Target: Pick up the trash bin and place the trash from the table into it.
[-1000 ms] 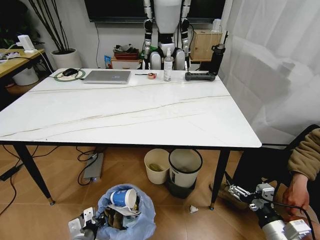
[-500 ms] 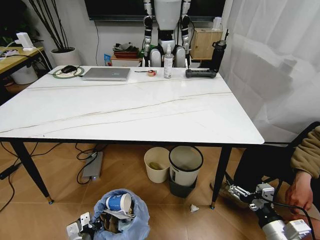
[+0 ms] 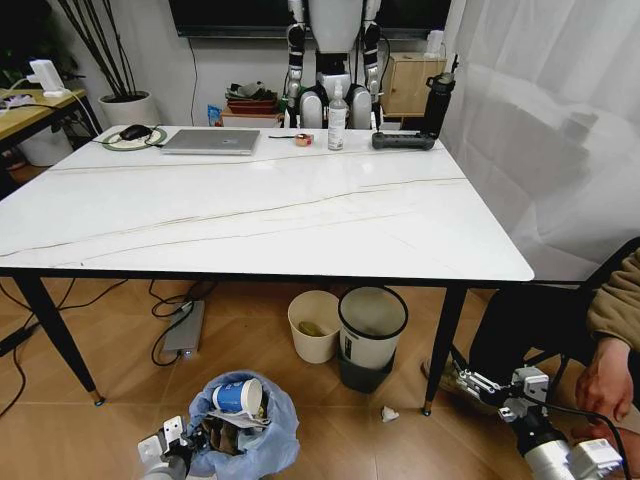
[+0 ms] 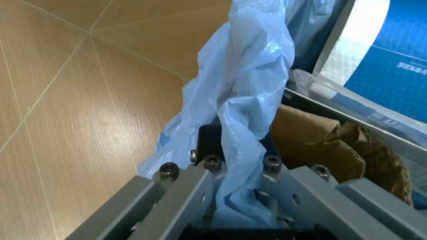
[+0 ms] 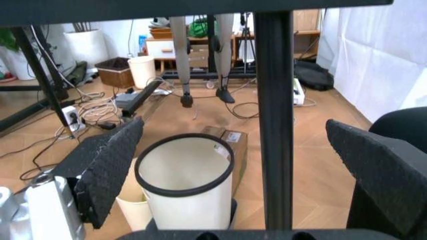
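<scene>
The trash bin (image 3: pixel 262 440), wrapped in a baggy light-blue liner (image 4: pixel 248 95), sits low over the wooden floor in front of the table (image 3: pixel 300 215). My left gripper (image 3: pixel 176 452) is at its left side, shut on a fold of the liner (image 4: pixel 233 167). Trash fills the bin: a blue paper cup (image 3: pixel 238 396) on top (image 4: pixel 393 60), brown cardboard (image 4: pixel 320 145) and white paper below it. My right gripper (image 3: pixel 482 384) hangs open near the floor beside the table's right front leg (image 5: pixel 273 125), its black pads (image 5: pixel 107 165) wide apart.
Under the table stand a cream bucket (image 3: pixel 313 326) and a black-rimmed basket (image 3: pixel 371 330). A white scrap (image 3: pixel 388 413) lies on the floor. A laptop (image 3: pixel 211 141), a spray bottle (image 3: pixel 338 115) and a black flask (image 3: pixel 434 104) line the table's far edge.
The whole head picture has shifted a little, so the table sits slightly higher in it. The bin stays in my left gripper's hold. My right gripper has not moved.
</scene>
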Tool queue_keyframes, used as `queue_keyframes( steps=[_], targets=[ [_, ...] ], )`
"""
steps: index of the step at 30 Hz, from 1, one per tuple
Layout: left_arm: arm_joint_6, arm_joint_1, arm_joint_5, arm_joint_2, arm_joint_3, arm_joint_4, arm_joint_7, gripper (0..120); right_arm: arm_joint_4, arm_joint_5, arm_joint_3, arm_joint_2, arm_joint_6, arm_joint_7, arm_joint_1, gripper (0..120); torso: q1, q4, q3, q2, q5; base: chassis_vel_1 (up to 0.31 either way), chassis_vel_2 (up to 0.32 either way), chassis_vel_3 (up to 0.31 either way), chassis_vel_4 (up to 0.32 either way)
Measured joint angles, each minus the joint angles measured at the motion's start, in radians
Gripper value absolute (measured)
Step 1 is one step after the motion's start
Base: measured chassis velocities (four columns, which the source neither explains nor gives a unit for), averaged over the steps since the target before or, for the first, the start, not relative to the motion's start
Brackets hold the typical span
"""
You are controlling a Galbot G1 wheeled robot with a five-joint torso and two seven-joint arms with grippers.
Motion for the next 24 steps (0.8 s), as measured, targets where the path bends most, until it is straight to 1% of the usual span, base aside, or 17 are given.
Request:
queue_keyframes(
  steps=[5, 7, 21, 24],
  targets=[
    [0.002, -0.001, 0.0, -0.001, 0.003, 0.004, -0.002, 0, 0.0, 0.0, 0.0, 0.0, 0.0, 0.0, 0.0, 100, -0.01, 0.0001, -0.017, -0.027, 0.0, 0.0, 0.0, 0.0, 0.0],
    [0.002, -0.002, 0.0, -0.001, 0.003, 0.004, -0.002, 0, 0.0, 0.0, 0.0, 0.0, 0.0, 0.0, 0.0, 100, -0.011, 0.0, -0.019, -0.029, 0.0, 0.0, 0.0, 0.0, 0.0],
    [0.002, -0.007, 0.001, -0.003, 0.003, 0.017, -0.004, 0, 0.0, 0.0, 0.0, 0.0, 0.0, 0.0, 0.0, 100, -0.036, 0.0001, -0.058, -0.094, 0.0, 0.0, 0.0, 0.0, 0.0],
    [0.002, -0.007, 0.001, -0.003, 0.002, 0.017, -0.004, 0, 0.0, 0.0, 0.0, 0.0, 0.0, 0.0, 0.0, 100, -0.038, 0.0001, -0.062, -0.1, 0.0, 0.0, 0.0, 0.0, 0.0]
  ],
)
